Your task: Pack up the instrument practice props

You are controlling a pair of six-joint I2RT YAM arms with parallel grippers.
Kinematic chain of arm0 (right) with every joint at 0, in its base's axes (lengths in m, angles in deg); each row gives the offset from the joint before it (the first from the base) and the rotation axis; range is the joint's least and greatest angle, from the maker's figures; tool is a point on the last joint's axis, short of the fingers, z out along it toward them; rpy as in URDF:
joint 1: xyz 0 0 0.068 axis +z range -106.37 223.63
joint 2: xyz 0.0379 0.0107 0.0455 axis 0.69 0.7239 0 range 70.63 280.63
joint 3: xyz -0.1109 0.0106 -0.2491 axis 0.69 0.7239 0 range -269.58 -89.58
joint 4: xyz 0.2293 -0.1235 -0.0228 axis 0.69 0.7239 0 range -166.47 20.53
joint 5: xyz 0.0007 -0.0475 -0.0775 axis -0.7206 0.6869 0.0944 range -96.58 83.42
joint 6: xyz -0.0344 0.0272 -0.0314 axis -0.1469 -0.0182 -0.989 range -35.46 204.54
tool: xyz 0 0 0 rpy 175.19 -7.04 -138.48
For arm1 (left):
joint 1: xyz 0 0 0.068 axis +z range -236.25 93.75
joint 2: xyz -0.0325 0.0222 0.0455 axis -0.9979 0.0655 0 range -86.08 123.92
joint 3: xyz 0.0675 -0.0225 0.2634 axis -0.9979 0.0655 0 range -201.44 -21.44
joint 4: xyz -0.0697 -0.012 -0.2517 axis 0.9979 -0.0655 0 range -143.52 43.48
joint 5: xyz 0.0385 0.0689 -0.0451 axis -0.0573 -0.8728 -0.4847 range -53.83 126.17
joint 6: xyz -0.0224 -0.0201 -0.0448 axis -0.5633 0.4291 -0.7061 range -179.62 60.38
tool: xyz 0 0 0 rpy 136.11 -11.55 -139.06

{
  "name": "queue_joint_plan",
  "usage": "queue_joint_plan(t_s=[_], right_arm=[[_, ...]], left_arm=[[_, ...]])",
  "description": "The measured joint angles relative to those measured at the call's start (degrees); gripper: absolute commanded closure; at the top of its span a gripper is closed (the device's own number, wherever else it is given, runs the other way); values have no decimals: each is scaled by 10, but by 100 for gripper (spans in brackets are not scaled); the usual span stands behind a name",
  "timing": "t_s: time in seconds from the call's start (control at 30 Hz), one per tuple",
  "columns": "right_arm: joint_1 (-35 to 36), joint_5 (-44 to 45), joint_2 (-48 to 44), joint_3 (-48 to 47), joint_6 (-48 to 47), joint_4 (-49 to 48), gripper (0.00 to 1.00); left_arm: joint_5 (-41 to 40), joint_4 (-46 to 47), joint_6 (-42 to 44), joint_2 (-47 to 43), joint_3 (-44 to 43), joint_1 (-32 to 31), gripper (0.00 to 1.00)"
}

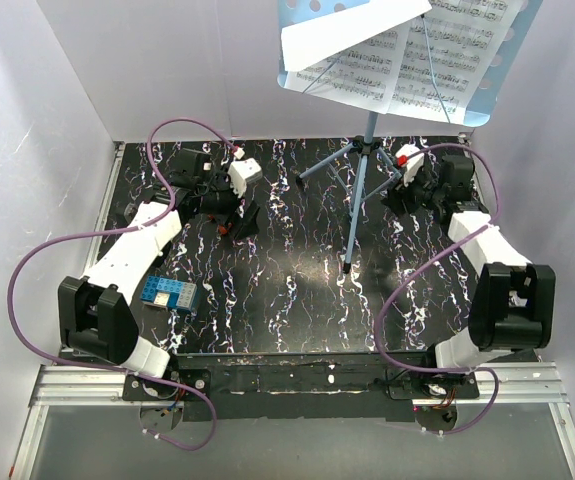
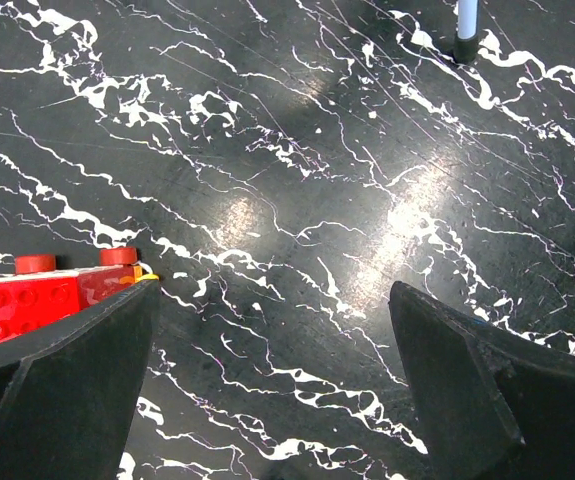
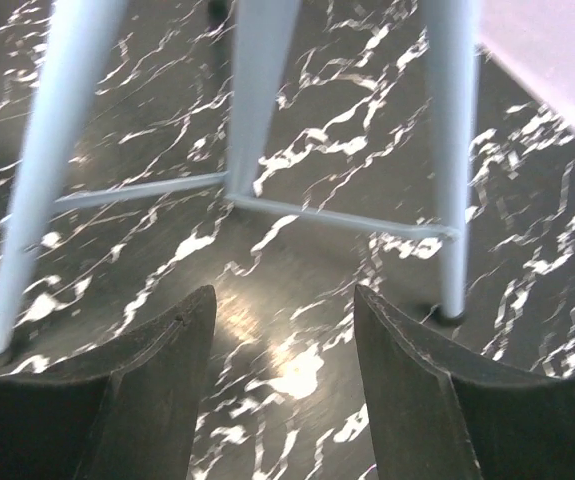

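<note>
Black marbled tabletop (image 1: 297, 300) is filling the floor of a white-walled enclosure, and the light-blue music stand (image 1: 370, 125) is standing upright on it toward the far right, its tripod legs (image 3: 257, 80) spreading on the marble. The perforated desk plate (image 1: 487, 95) is tilting at the top of the pole and is carrying the sheet-music pages (image 1: 437, 60), one of which is lying askew across the others. Just to the right of the stand's legs the right gripper (image 3: 282, 300) is hovering low, its jaws standing apart with nothing between them and the legs lying just beyond the fingertips. Well to the left of the stand the left gripper (image 2: 272, 300) is gaping fully wide over bare marble and is holding nothing; a red brick (image 2: 37, 295) is lying right against its left finger. Farther left and nearer the arm bases a blue block (image 1: 172, 293) is sitting on the table. The likely trouble is the stand's high, loaded top: a nudge or an off-centre pinch on a thin leg could be tipping it or sliding the loose pages off. No box, bag or case is showing in any view, so where the props are going cannot be told.
</note>
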Motion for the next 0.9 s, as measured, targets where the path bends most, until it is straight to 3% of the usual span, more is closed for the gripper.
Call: queue_joint_plan(t_s=[0.27, 0.53, 0.73, 0.9], right_arm=[[-2, -17, 93, -69, -24, -111, 37], [1, -25, 165, -135, -26, -156, 43], [14, -45, 182, -150, -42, -158, 61], [21, -52, 183, -152, -64, -156, 69]], left_arm=[[17, -16, 25, -1, -24, -1, 2], [22, -22, 35, -2, -27, -3, 2], [23, -25, 36, -1, -32, -9, 2], [24, -25, 37, 0, -32, -11, 2]])
